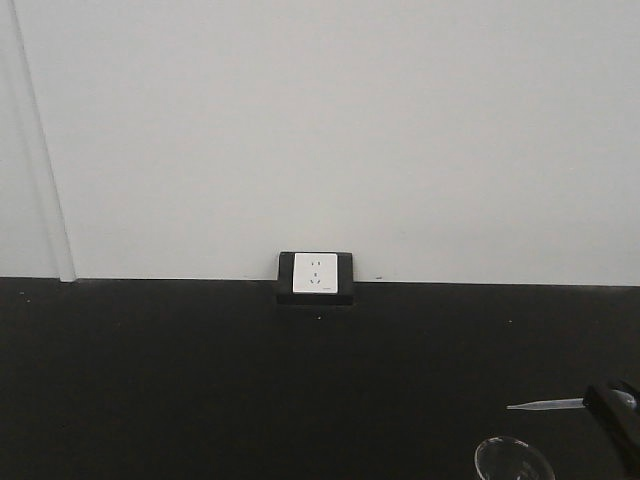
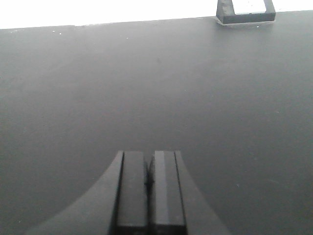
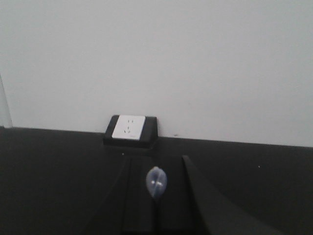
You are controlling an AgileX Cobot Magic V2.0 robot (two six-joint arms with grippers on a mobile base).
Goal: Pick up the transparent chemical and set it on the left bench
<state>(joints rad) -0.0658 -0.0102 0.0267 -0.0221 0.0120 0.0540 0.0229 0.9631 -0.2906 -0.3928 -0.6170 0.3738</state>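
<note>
A white wall (image 1: 320,130) fills the far half of the front view. Below it a black bench (image 1: 200,380) runs the full width. A white socket (image 1: 315,275) in a black housing sits where bench meets wall, about mid-width. It also shows at the far right in the left wrist view (image 2: 244,11) and at the centre of the right wrist view (image 3: 129,128).

The right gripper (image 1: 615,405) enters at the near right corner, its jaws narrowed on the pipette (image 1: 545,404). The pipette lies roughly level with its thin tip pointing left. In the right wrist view its clear bulb (image 3: 156,182) sits pinched between the two dark fingers (image 3: 139,196).

The left gripper (image 2: 149,161) is over bare bench, its jaws pressed together with nothing between them.

A clear glass rim (image 1: 513,458) shows at the near edge, just nearer than the pipette tip.
</note>
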